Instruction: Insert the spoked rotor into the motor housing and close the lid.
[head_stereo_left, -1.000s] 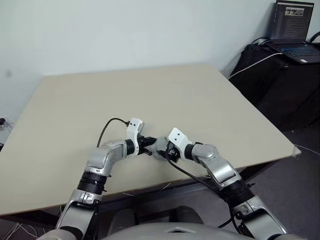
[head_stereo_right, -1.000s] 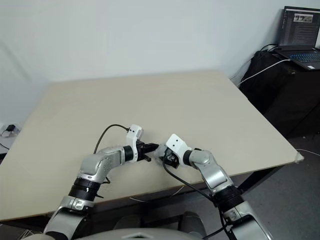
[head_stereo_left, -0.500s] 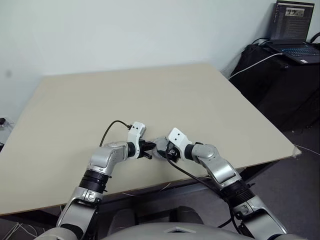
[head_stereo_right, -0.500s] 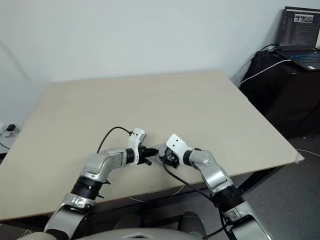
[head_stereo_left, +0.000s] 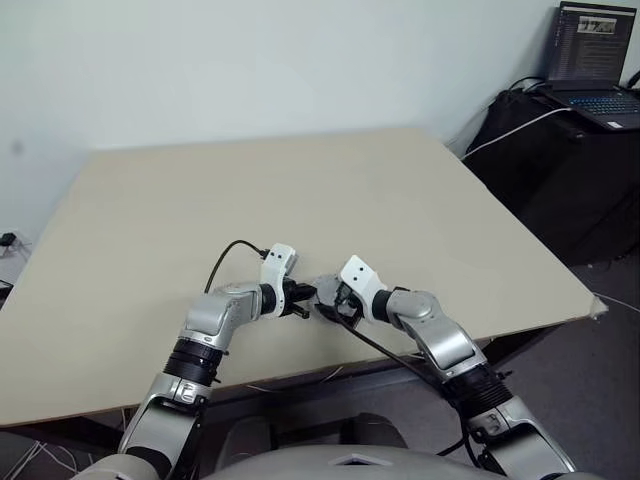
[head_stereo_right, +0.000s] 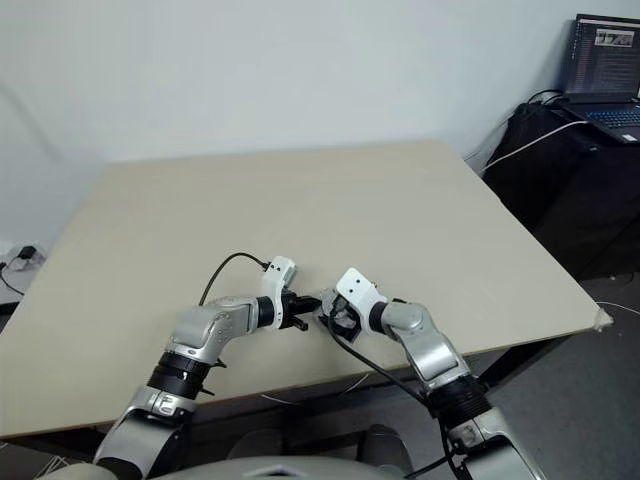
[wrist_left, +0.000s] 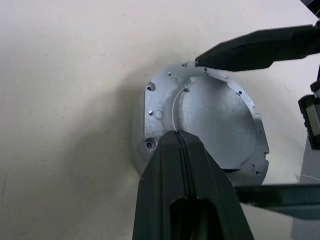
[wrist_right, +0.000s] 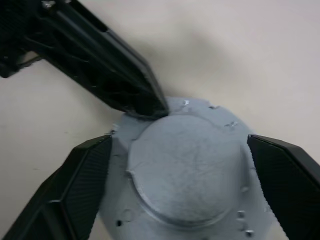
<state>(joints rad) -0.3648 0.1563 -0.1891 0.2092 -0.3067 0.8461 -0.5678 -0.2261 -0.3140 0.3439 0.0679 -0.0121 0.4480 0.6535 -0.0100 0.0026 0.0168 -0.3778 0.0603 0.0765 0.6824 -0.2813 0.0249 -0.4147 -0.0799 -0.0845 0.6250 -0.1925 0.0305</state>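
Two grippers on the lid (wrist_left: 210, 130), near the tabletop (head_stereo_left: 300, 190) front edge. Left gripper (wrist_left: 181, 136) jaws together, tip pressing; right gripper (wrist_right: 185, 150) jaws apart, straddling. Press level, square.

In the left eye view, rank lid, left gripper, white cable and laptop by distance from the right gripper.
1. lid, between the right gripper's open fingers.
2. left gripper, alongside, tip on the lid.
3. white cable, far right, on the dark stand.
4. laptop, far back right.

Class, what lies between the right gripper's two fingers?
The grey metal lid, seen in the right wrist view; the left gripper's shut fingers press on its rim.
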